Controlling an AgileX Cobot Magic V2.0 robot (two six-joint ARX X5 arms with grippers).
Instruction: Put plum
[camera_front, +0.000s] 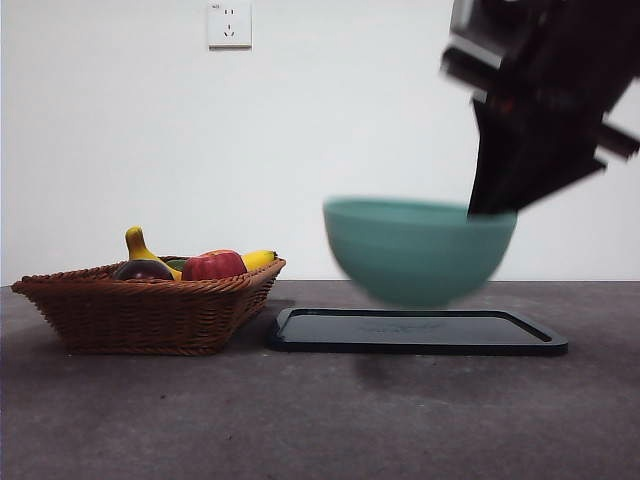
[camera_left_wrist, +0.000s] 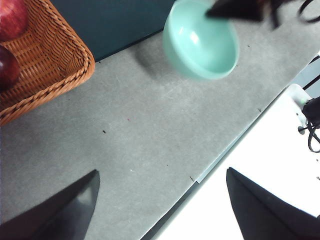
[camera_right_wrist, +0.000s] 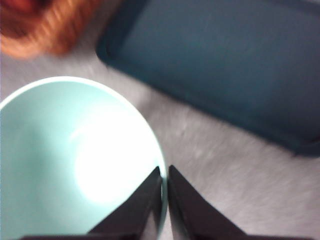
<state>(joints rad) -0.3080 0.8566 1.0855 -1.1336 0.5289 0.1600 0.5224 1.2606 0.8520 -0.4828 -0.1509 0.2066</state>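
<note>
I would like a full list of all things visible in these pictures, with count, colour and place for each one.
bowl: one, mint green, held in the air by its rim above the table in front of the tray, blurred
tray: one, dark, flat on the table beside the basket
basket: one, brown wicker, on the table
plum: one, dark purple, in the basket
apple: one, red, in the basket next to the plum
banana: one, yellow, in the basket behind the apple
socket: one, white, on the wall
table: one, grey
right gripper: black, shut on the bowl's rim
left gripper: black, open, over bare table, holding nothing
</note>
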